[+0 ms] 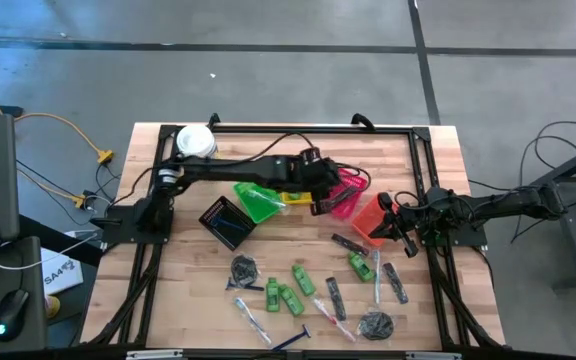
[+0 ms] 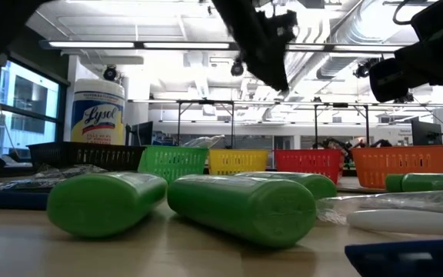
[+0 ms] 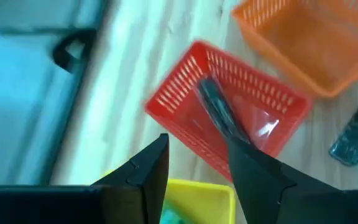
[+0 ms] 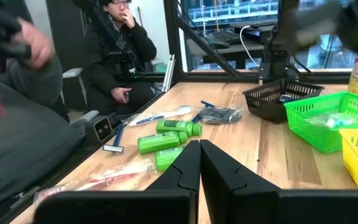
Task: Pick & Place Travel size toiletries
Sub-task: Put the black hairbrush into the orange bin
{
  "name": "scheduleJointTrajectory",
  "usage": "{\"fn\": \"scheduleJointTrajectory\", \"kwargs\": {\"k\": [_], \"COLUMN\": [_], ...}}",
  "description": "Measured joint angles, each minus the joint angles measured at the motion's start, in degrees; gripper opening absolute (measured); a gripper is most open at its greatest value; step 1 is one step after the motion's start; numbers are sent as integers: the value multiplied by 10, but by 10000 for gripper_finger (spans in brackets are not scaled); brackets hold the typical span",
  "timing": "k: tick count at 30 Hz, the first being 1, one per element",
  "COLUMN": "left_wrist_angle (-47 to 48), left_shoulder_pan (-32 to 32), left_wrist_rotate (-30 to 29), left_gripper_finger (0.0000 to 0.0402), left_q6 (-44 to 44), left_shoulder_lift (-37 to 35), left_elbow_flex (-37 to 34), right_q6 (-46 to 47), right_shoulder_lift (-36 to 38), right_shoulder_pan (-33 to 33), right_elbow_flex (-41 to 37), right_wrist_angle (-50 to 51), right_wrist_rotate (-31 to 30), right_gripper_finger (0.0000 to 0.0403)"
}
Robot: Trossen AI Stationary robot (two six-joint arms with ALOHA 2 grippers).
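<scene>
Green mini bottles [image 2: 241, 206] lay closest to the low camera, on their sides, with more toiletries [image 1: 308, 290] scattered toward six o'clock on the table [image 1: 438, 170]: combs, clear tubes, dark coiled bundles and a blue-handled razor [image 1: 293, 340]. My left gripper [image 3: 197, 180] hung above the red basket [image 3: 229, 106] near the table's centre, jaws apart and holding nothing, and a black comb [image 3: 219, 115] lay inside that basket. My right gripper [image 4: 199, 163] waited at three o'clock beside the orange basket [image 1: 370, 222], fingers pressed together and empty. Green, yellow and black baskets sat toward nine o'clock.
</scene>
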State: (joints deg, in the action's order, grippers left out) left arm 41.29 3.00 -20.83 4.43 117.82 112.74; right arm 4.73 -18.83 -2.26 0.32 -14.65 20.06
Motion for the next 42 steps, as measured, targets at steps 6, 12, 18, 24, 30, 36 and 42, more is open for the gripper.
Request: {"fn": "scheduleJointTrajectory", "kwargs": {"k": [6,12,18,24,30,36,42], "left_wrist_angle": [95,174,187,140,-68,-236,-459], "left_shoulder_pan": [-43,-88,-142,-187,-250,-266,-267], "left_wrist_rotate": [-57,-155,-225,-232,-189,-183,-118], "left_gripper_finger": [157,142,80,8,5,1,1], "left_q6": [11,-53,-90,-133,-45,-24,48], "left_shoulder_lift": [-81,-167,-279,-424,-589,-739,-862], "left_elbow_flex": [-1,-1,-74,-233,-459,-666,-863], "right_q6": [0,0,0,0,-2,0,14], "right_shoulder_lift": [-1,-4,-3,-4,-4,-4,-4], "right_shoulder_pan": [0,0,0,0,0,0,0], "right_elbow_flex": [0,0,0,0,0,0,0], "right_wrist_angle": [-1,3,1,0,-6,-14,-13], "right_wrist_rotate": [0,-1,-1,-2,-7,-8,-4], "right_gripper_finger": [3,3,3,3,3,3,3]}}
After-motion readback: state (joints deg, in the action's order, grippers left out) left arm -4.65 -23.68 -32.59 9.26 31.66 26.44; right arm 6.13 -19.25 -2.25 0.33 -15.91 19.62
